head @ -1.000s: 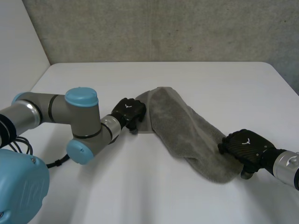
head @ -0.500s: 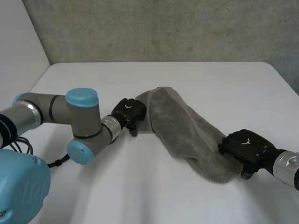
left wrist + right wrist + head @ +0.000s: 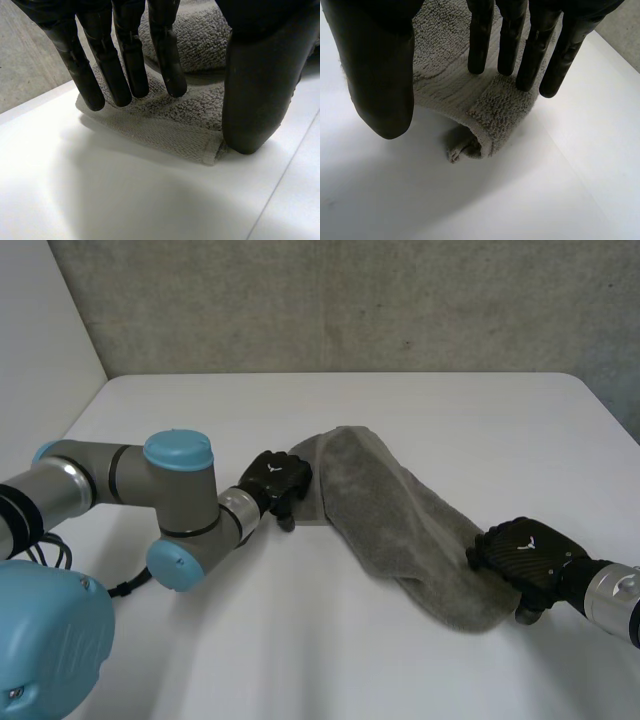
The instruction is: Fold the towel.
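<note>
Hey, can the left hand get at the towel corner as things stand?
Likely yes: the left hand has straight fingers resting on the towel at that corner, thumb beside it, nothing in between.

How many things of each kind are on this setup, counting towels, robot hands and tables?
towel: 1
hands: 2, the left hand and the right hand
table: 1
Total: 4
</note>
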Robot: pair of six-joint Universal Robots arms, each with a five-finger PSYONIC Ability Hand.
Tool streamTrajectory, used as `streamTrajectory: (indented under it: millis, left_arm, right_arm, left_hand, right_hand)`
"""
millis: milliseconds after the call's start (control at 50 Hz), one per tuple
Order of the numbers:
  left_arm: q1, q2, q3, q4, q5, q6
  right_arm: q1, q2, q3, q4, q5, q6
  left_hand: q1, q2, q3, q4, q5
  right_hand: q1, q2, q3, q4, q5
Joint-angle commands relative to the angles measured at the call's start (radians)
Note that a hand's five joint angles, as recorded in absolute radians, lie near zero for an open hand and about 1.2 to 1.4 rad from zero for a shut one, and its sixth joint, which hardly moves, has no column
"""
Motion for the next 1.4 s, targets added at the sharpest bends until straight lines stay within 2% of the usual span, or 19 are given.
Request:
streamTrajectory:
  millis: [20, 80, 140, 400, 440, 880, 900, 920, 940, 980, 1000, 1020, 1060, 1400]
  left_arm:
    - [0.0, -0.012, 0.018, -0.004, -0.008, 0.0]
    - [0.0, -0.015, 0.021, -0.003, -0.028, 0.002]
    - [0.0, -0.019, 0.028, -0.004, -0.038, 0.002]
    - [0.0, -0.008, 0.023, -0.004, -0.038, 0.0]
    - [0.0, -0.006, 0.017, -0.004, -0.037, 0.003]
    - [0.0, -0.005, 0.017, -0.001, -0.038, 0.002]
    - [0.0, -0.006, 0.017, -0.001, -0.038, 0.002]
    - [0.0, -0.005, 0.014, -0.001, -0.041, 0.002]
    - [0.0, -0.005, 0.014, -0.001, -0.041, 0.002]
    - [0.0, -0.005, 0.014, 0.0, -0.043, 0.002]
    - [0.0, -0.005, 0.014, 0.0, -0.043, 0.002]
    - [0.0, -0.005, 0.014, 0.002, -0.044, 0.002]
    - [0.0, -0.005, 0.015, 0.003, -0.044, 0.002]
    - [-0.001, -0.02, 0.086, 0.008, -0.081, 0.084]
  right_arm:
    - [0.0, 0.0, 0.0, 0.001, -0.001, 0.0]
    - [0.0, 0.0, 0.0, 0.0, 0.0, 0.0]
    - [0.0, 0.0, 0.0, 0.0, -0.001, 0.0]
    - [0.0, 0.0, -0.002, 0.0, -0.001, 0.0]
    - [0.0, 0.0, -0.002, 0.0, -0.001, 0.0]
    - [-0.002, 0.0, -0.002, 0.001, -0.001, 0.0]
    - [-0.002, 0.0, -0.002, 0.001, -0.001, 0.0]
    - [-0.002, 0.0, -0.002, 0.001, -0.001, 0.0]
    - [-0.002, 0.0, -0.002, 0.001, -0.001, 0.0]
    - [-0.002, -0.001, -0.002, 0.001, -0.001, 0.0]
    - [-0.002, -0.002, -0.002, 0.001, -0.001, 0.0]
    - [-0.002, -0.002, -0.002, 0.001, -0.001, 0.0]
    - [-0.002, -0.002, -0.002, 0.001, -0.001, 0.0]
    - [-0.002, 0.0, -0.002, 0.001, -0.001, -0.002]
  left_hand:
    - [-0.001, -0.007, -0.001, -0.008, 0.004]
    - [0.023, 0.017, 0.022, 0.015, 0.027]
    - [0.137, 0.13, 0.136, 0.129, 0.141]
    - [0.454, 0.448, 0.454, 0.447, 0.459]
    - [0.586, 0.58, 0.585, 0.578, 0.59]
    - [0.575, 0.568, 0.574, 0.567, 0.579]
    - [0.493, 0.487, 0.493, 0.486, 0.498]
    - [0.292, 0.286, 0.291, 0.285, 0.296]
    - [0.29, 0.284, 0.289, 0.283, 0.294]
    - [-0.204, -0.21, -0.205, -0.211, -0.2]
    - [-0.206, -0.212, -0.207, -0.214, -0.202]
    - [-0.352, -0.358, -0.352, -0.359, -0.347]
    - [-0.443, -0.449, -0.444, -0.45, -0.439]
    - [-0.438, -0.444, -0.439, -0.445, -0.434]
  right_hand:
    - [-0.037, -0.042, 0.001, 0.001, -0.005]
    - [-0.04, -0.045, -0.002, -0.002, -0.008]
    - [-0.04, -0.045, -0.002, -0.002, -0.008]
    - [-0.04, -0.045, -0.002, -0.002, -0.008]
    - [-0.04, -0.045, -0.002, -0.002, -0.008]
    - [-0.04, -0.045, -0.002, -0.002, -0.008]
    - [-0.038, -0.042, 0.001, 0.001, -0.005]
    - [-0.04, -0.044, -0.002, -0.002, -0.008]
    - [-0.04, -0.044, -0.002, -0.002, -0.008]
    - [-0.04, -0.045, -0.002, -0.002, -0.008]
    - [-0.04, -0.045, -0.002, -0.002, -0.008]
    - [-0.04, -0.045, -0.002, -0.002, -0.008]
    - [-0.04, -0.045, -0.002, -0.002, -0.008]
    - [-0.046, -0.05, -0.008, -0.008, -0.014]
